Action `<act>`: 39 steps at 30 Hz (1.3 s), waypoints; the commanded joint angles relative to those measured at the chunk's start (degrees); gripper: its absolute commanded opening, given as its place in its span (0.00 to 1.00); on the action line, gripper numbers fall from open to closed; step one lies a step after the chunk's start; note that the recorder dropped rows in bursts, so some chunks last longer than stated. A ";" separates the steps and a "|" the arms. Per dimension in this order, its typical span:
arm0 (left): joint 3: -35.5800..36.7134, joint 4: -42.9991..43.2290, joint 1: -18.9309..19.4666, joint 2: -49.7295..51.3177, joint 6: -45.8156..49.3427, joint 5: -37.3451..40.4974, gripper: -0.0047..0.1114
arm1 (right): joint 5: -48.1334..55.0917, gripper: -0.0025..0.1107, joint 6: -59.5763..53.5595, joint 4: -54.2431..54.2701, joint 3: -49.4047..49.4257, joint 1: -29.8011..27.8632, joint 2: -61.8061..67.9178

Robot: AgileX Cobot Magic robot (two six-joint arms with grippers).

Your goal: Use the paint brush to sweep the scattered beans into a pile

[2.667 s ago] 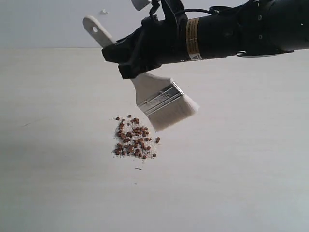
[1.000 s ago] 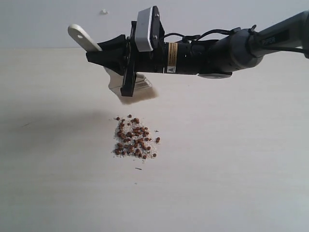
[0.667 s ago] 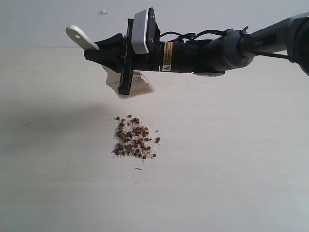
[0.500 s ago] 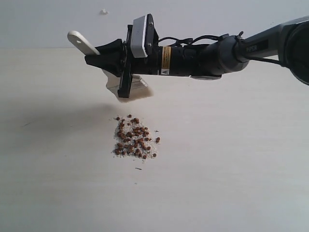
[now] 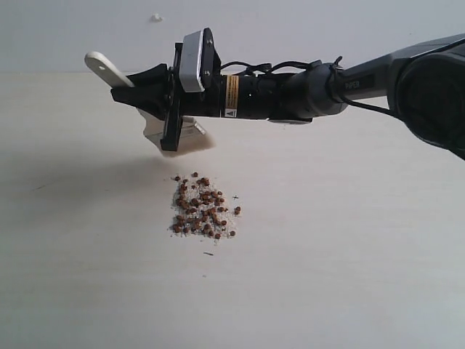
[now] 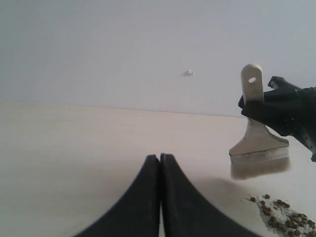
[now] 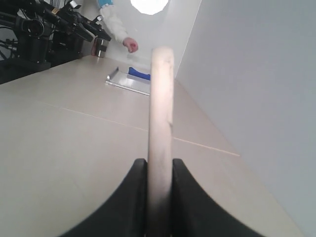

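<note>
the patch [image 5: 203, 211] lies on the table [image 5: 349, 283], beans [image 5: 237, 210] loosely scattered with a few strays at its rim. the brush [image 5: 190, 139] hangs clear of it, bristles down, up and toward the far side in the exterior view. its handle slants up to the left. the right gripper [image 5: 139, 90] is clamped on that handle, so this arm is nearer. the left gripper [image 6: 160, 165] is pressed together, empty, off to the side. a tidying stroke would likely mean lowering the brush first.
</note>
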 commanded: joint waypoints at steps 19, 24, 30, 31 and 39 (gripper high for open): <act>0.21 0.24 -0.38 -0.36 -0.18 -0.06 0.04 | -0.46 0.02 14.65 -7.63 -0.54 -0.25 1.43; 0.21 0.24 -0.38 -0.36 -0.18 -0.06 0.04 | -0.46 0.02 19.63 -8.72 -0.54 -0.25 1.43; 0.21 0.24 -0.38 -0.36 -0.18 -0.06 0.04 | -0.46 0.02 20.77 -9.54 -0.54 -0.25 0.60; 0.21 0.24 -0.38 -0.36 -0.18 -0.06 0.04 | -0.46 0.02 21.19 -9.54 -0.54 -0.25 0.06; 0.21 0.24 -0.38 -0.36 -0.18 -0.06 0.04 | -0.46 0.02 16.88 -9.17 -0.54 -0.25 -4.09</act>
